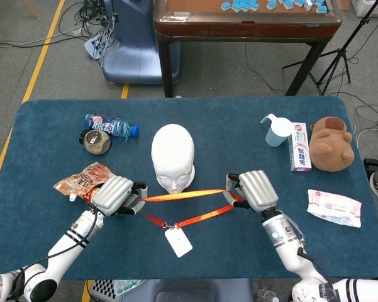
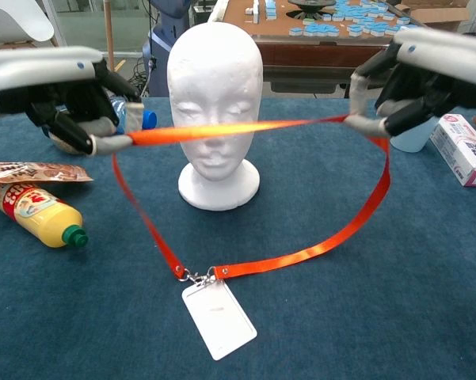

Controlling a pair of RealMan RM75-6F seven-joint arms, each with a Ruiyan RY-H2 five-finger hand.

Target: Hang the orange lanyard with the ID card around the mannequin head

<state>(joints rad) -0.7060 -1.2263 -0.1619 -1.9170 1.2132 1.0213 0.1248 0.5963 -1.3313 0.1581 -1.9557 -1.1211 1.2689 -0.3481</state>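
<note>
One orange lanyard (image 2: 253, 127) stretched taut before one white mannequin head (image 2: 214, 95), pinched by left hand (image 2: 59, 91) at 9 o'clock and right hand (image 2: 416, 79) at 3; one ID card (image 2: 219, 318) lying on the table at 6.

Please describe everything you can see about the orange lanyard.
The orange lanyard is a flat, woven-looking strap forming one closed loop. The left hand and the right hand each pinch it, stretching its upper run taut in front of the mannequin head's face. The rest hangs as a V to a small metal clip, which holds a white ID card lying flat on the blue table.
</note>
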